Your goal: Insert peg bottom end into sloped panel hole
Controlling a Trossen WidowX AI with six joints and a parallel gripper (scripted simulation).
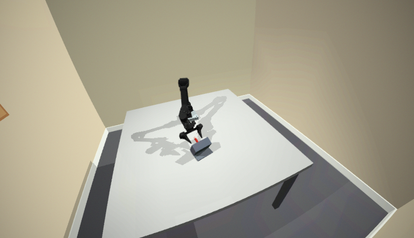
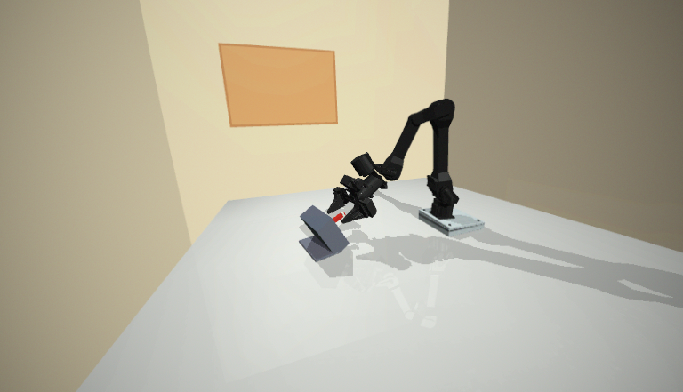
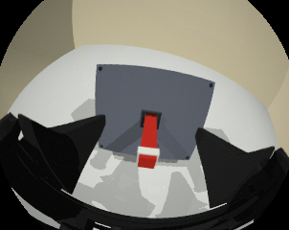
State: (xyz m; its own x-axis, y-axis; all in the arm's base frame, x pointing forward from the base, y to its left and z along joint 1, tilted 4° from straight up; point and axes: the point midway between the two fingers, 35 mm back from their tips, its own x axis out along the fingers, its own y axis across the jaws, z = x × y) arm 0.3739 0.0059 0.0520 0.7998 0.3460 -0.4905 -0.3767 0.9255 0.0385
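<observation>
Taking the panel (image 3: 155, 113) as the landmark and reading the wrist view from left to right: the left finger (image 3: 68, 144) is standing off the panel's lower left corner, the peg (image 3: 148, 142) is sitting in the hole (image 3: 151, 115) at the panel's middle, and the right finger (image 3: 227, 159) is standing off the lower right corner. The gripper (image 3: 147, 172) is spread wide and released, gripping nothing; both fingers are showing clear gaps to the peg. The peg's red shaft is projecting out of the panel face toward the gripper, with its white band near the free end.

In the exterior view, the gripper (image 2: 347, 209) is hovering just off the panel's face, and the peg (image 2: 338, 215) is poking out between the fingertips.

The risk now lies in the retreat. If the arm is pulling away sideways instead of back along the hole's axis, a finger could be clipping the peg's free end and levering it out or tilting it. Whether the peg is fully bottomed cannot be told; if it is seated shallowly, a light knock could be dislodging it down the slope.
</observation>
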